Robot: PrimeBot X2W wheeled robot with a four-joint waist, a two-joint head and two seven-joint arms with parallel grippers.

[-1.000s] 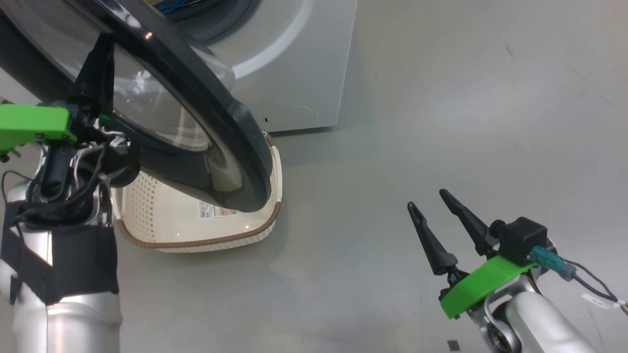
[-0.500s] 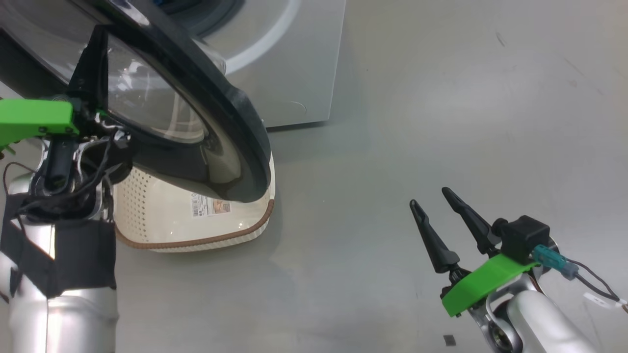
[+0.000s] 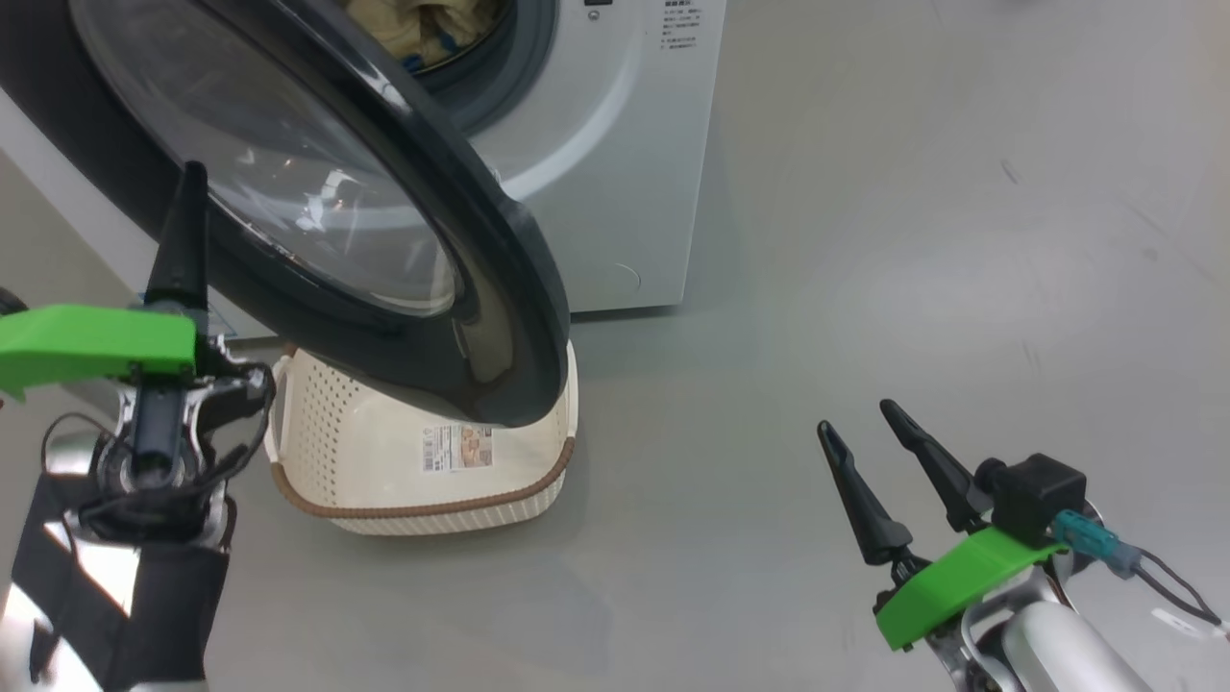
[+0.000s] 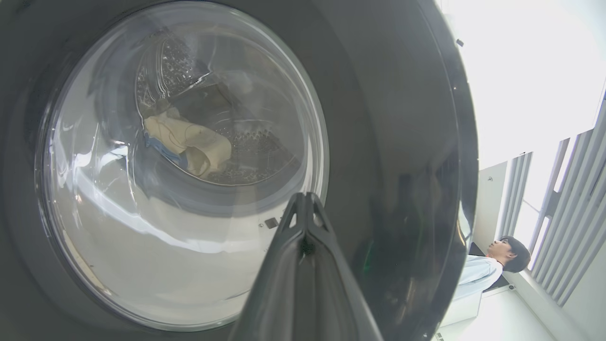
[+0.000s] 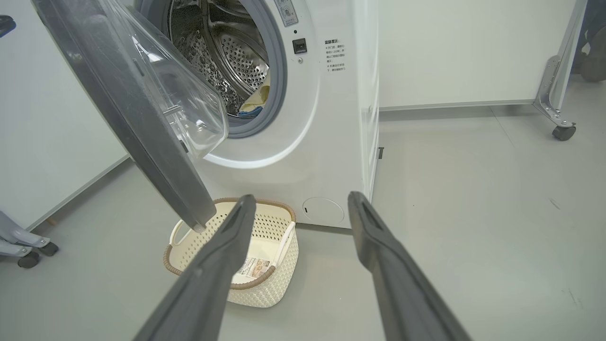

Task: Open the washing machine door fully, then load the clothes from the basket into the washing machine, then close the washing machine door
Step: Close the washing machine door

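The white washing machine [image 3: 625, 144] stands at the top of the head view, and its door [image 3: 480, 288], a black ring around clear glass, hangs partly open over the basket. Pale yellow clothes [image 3: 423, 24] with a blue piece [image 5: 251, 112] lie in the steel drum, also visible through the glass [image 4: 184, 142]. The cream basket [image 3: 423, 481] sits on the floor under the door, holding nothing but its label sticker [image 3: 456, 447]. My left gripper [image 3: 191, 175] is shut, pointing up close before the door's outer face [image 4: 402, 142]. My right gripper [image 3: 853, 416] is open at lower right, apart from everything.
Grey floor spreads to the right of the machine [image 5: 331, 142]. A wheeled metal frame leg [image 5: 563, 132] stands far right by the wall, and another caster [image 5: 28, 258] sits at the left. A person [image 4: 492, 270] is seated beyond the door's edge.
The head camera has tilted, so the drum and clothes come into the view's top. My left gripper has shifted and turned a little against the door's face. The right gripper holds its pose.
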